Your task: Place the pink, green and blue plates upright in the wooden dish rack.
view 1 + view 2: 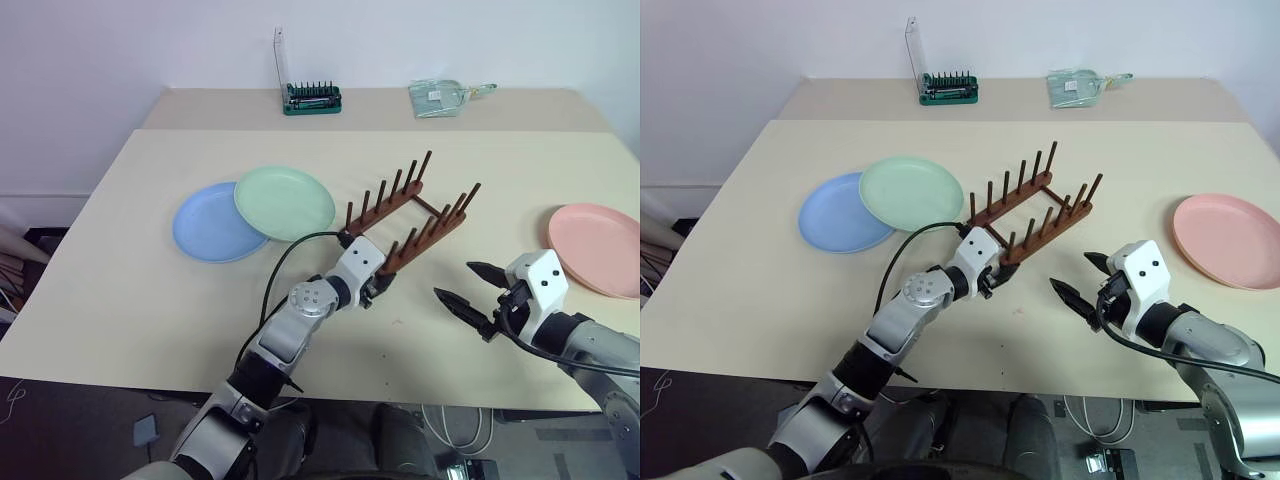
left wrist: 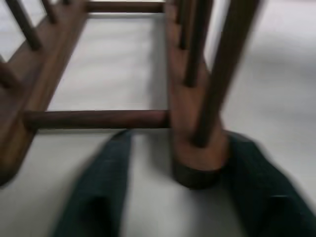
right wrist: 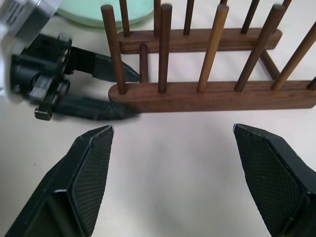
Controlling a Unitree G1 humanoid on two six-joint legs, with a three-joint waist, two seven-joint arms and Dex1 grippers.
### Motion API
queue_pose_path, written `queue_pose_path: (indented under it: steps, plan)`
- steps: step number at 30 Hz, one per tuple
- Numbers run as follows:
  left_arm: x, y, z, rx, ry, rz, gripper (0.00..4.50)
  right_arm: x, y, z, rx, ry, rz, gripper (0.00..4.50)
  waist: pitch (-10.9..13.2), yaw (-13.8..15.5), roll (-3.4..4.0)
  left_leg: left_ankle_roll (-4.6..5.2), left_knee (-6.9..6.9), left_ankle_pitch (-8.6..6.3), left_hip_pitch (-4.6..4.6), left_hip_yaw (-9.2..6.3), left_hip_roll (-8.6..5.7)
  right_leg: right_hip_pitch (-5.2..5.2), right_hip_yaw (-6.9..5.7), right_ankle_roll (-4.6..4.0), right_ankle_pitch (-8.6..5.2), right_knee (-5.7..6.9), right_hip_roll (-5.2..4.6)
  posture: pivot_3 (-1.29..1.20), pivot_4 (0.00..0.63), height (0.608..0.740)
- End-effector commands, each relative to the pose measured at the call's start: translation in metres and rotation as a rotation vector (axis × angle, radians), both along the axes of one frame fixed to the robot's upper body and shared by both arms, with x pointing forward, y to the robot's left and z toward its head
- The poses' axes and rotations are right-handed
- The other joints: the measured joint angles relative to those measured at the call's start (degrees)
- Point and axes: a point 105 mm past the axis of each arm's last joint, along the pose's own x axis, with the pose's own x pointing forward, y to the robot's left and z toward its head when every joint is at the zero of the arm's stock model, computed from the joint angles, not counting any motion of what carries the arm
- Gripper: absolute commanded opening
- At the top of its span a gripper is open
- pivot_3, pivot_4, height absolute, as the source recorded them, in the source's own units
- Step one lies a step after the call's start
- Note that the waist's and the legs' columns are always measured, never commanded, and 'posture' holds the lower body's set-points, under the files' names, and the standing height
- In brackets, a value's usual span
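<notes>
Although all three plates are still flat on the table (image 1: 120, 300), none stands in the wooden dish rack (image 1: 410, 215) yet, so I judge the task barely begun. The rack sits near the middle of the table, its empty pegs upright. The blue plate (image 1: 205, 228) and the green plate (image 1: 285, 202) lie to its left, the green one overlapping the blue one's right edge, and the pink plate (image 1: 597, 248) lies well apart at the right edge. The left gripper (image 3: 111, 91) is at the near end of the rack, its two fingers straddling the end of one base rail with a finger on either side; whether they already press on the wood I cannot tell. This looks like steadying or shifting the rack before any plate goes in. The right gripper (image 1: 468, 283) hovers over bare table just right of the rack's near end, fingers spread wide and empty. At the far side stand a green tool holder (image 1: 312, 97) with a clear panel and a clear packet (image 1: 440, 97); no brand, label or writing on anything can be read.
</notes>
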Motion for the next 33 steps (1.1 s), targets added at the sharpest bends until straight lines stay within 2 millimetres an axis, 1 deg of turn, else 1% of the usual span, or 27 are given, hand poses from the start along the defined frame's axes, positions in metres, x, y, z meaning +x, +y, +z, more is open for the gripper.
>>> queue_pose_path:
  steps: [1, 5, 9, 12, 15, 18, 20, 22, 24, 27, 28, 31, 32, 33]
  plan:
    - [-0.003, -0.001, -0.010, 0.042, 0.003, -0.056, 0.74, 0.001, -0.001, 0.007, -0.021, -0.027, 0.007, 3.98, 0.0, 0.0, 0.01, 0.00, 0.00, 0.00, 0.00, 0.00, 0.00, 0.00, 0.00, 0.00, 0.00, 0.00, 0.00, 0.00, 0.150, 0.738]
    - [-0.012, -0.007, 0.001, 0.059, -0.104, -0.270, 0.76, -0.003, -0.013, 0.004, -0.044, -0.007, -0.009, 3.98, 0.0, 0.0, 0.01, -0.01, 0.00, 0.00, 0.00, 0.00, 0.00, -0.01, 0.00, 0.00, 0.00, 0.00, 0.02, 0.00, 0.150, 0.738]
    - [-0.013, -0.004, 0.004, 0.099, -0.148, -0.451, 0.76, -0.010, -0.022, 0.001, -0.060, 0.012, -0.014, 3.98, 0.0, 0.0, -0.01, -0.01, 0.00, 0.00, -0.03, 0.00, -0.01, -0.01, 0.00, 0.00, 0.00, -0.02, 0.01, 0.00, 0.150, 0.738]
    - [-0.008, 0.001, 0.007, 0.135, -0.143, -0.570, 0.76, -0.016, -0.024, -0.002, -0.057, 0.029, -0.012, 3.98, 0.0, -0.1, -0.05, -0.01, 0.00, 0.00, -0.03, 0.02, -0.01, -0.02, 0.00, 0.00, 0.00, -0.01, 0.01, 0.00, 0.150, 0.738]
    - [-0.004, 0.003, 0.010, 0.134, -0.130, -0.639, 0.76, -0.020, -0.025, -0.005, -0.059, 0.037, -0.023, 3.98, 0.0, -0.1, -0.06, 0.02, 0.01, -0.01, -0.03, 0.02, 0.00, -0.02, -0.01, 0.00, 0.00, -0.02, 0.02, 0.00, 0.150, 0.738]
    - [0.002, 0.002, 0.010, 0.127, -0.106, -0.652, 0.76, -0.022, -0.028, -0.007, -0.068, 0.034, -0.043, 3.98, 0.1, -0.1, -0.08, 0.02, 0.02, -0.01, -0.03, 0.02, 0.00, -0.02, -0.01, 0.01, 0.00, -0.03, 0.02, 0.00, 0.150, 0.738]
    - [0.007, 0.003, 0.010, 0.127, -0.099, -0.640, 1.78, -0.023, -0.029, -0.008, -0.071, 0.031, -0.055, 3.98, 0.1, -0.1, -0.11, 0.01, 0.03, 0.00, -0.04, 0.02, 0.00, -0.02, 0.00, 0.01, 0.00, -0.02, 0.02, 0.00, 0.150, 0.738]
    - [0.010, 0.005, 0.008, 0.135, -0.089, -0.629, 2.53, -0.025, -0.032, -0.008, -0.074, 0.034, -0.063, 3.98, 0.1, -0.1, -0.12, 0.02, 0.08, -0.01, -0.05, 0.01, 0.00, -0.02, -0.01, 0.02, 0.01, -0.02, 0.02, 0.00, 0.150, 0.738]
    - [0.017, 0.014, 0.006, 0.157, -0.071, -0.573, 3.55, -0.025, -0.038, -0.011, -0.094, 0.053, -0.082, 3.98, 0.1, -0.1, -0.12, 0.02, 0.10, -0.01, -0.06, 0.01, 0.00, -0.02, -0.01, 0.04, 0.02, -0.02, 0.02, 0.00, 0.150, 0.738]
    - [0.017, 0.028, 0.009, 0.153, -0.064, -0.550, 3.60, -0.024, -0.047, -0.015, -0.125, 0.075, -0.108, 3.15, 0.1, -0.5, -0.14, 0.02, 0.10, 0.00, -0.05, 0.00, 0.00, -0.03, 0.00, 0.04, 0.02, 0.01, 0.04, 0.00, 0.150, 0.738]
    - [0.014, 0.031, 0.011, 0.141, -0.049, -0.555, 3.60, -0.025, -0.049, -0.017, -0.129, 0.088, -0.113, 2.72, 0.1, -0.8, -0.14, 0.02, 0.10, -0.01, -0.04, 0.01, 0.01, -0.03, 0.01, 0.04, 0.02, 0.01, 0.05, 0.00, 0.150, 0.738]
    - [-0.008, 0.043, 0.018, 0.094, 0.019, -0.617, 2.75, -0.023, -0.063, -0.030, -0.205, 0.133, -0.149, 1.28, 0.1, -1.6, -0.11, -0.01, 0.10, 0.01, -0.03, -0.02, 0.01, -0.03, 0.01, 0.03, 0.02, 0.08, 0.06, 0.00, 0.150, 0.738]
    - [-0.016, 0.043, 0.019, 0.095, 0.038, -0.637, 2.26, -0.021, -0.066, -0.033, -0.225, 0.142, -0.159, 0.68, 0.1, -1.6, -0.10, -0.05, 0.11, 0.03, -0.03, -0.01, 0.02, -0.04, 0.01, 0.03, 0.02, 0.07, 0.06, 0.00, 0.150, 0.738]
    - [-0.023, 0.041, 0.019, 0.099, 0.060, -0.653, 1.75, -0.019, -0.069, -0.036, -0.238, 0.149, -0.166, 0.22, 0.1, -1.5, -0.11, -0.06, 0.13, 0.04, -0.03, -0.01, 0.01, -0.04, 0.02, 0.03, 0.02, 0.09, 0.06, 0.00, 0.150, 0.738]
